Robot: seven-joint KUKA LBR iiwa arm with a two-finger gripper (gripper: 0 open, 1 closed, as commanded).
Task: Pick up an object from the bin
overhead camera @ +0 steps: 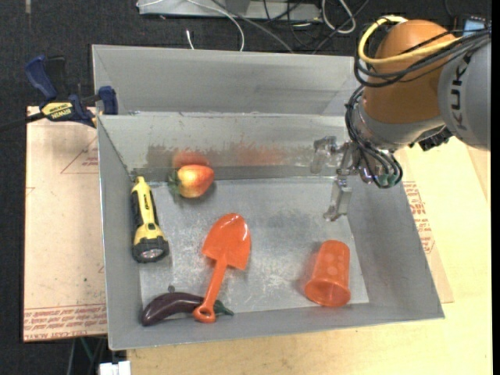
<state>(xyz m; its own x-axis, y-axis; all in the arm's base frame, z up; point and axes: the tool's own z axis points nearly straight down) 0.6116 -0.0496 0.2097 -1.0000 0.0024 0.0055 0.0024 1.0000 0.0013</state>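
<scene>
1 tool [336,212] hangs at the right of the bin [234,135], below the orange-covered wrist, its tip pointing down over bare grey floor near the back wall. How far apart it stands cannot be told from this angle, and nothing can be seen in its grip.

Nearest to it is an orange cup [328,273], lying on its side lower in the frame, towards the bin's lower right, apart from the tool. Left of the cup, at the middle of the floor, lies an orange shovel [225,256], blade up-frame and handle running down-left. The handle's end touches a dark purple eggplant [172,306] in the lower left corner. A red and yellow apple [194,180] sits against the back wall at upper left. A yellow flashlight [145,219] lies along the left wall, black head down-frame.
</scene>
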